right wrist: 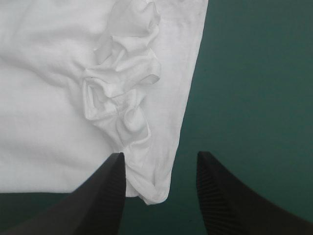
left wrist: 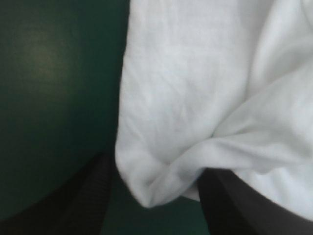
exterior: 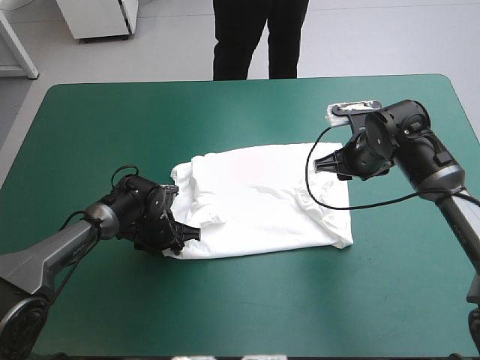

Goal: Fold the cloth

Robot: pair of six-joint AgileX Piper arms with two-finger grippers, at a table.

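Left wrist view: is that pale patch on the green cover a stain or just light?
Left wrist view: probably just glare on the teal-green cover, beside the T-shirt. Right wrist view: small shadows in the T-shirt's crumpled folds. High view: even light, no such patch.

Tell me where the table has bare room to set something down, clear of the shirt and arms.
Bare teal-green cover runs along the far edge beyond the T-shirt, and along the near edge in front of it. The middle is crowded: the left gripper sits at the shirt's near-left corner, the right gripper at its far-right corner.
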